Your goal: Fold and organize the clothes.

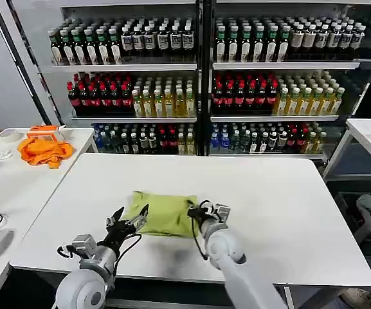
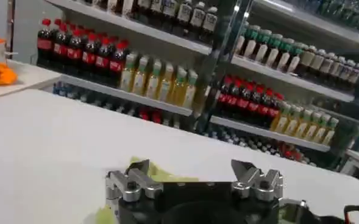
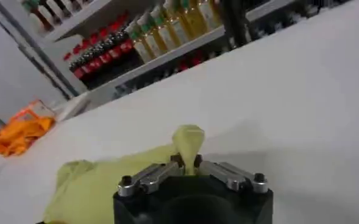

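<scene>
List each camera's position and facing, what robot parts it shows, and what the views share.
Head: on the robot's head, facing forward and down at the white table; both arms show.
Left wrist: behind the open left gripper, facing the bottle shelves.
Right wrist: behind the right gripper, which pinches the T-shirt.
Shared: T-shirt, shelves, orange cloth.

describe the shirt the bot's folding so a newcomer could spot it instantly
Start at the large white table in front of the drink shelves. Near its middle lies a lime-green T-shirt, folded into a compact rectangle; the open left tool is at its left end and the right tool pinches its right edge. The other cloth, bright orange, sits bunched on the side table to the left.
</scene>
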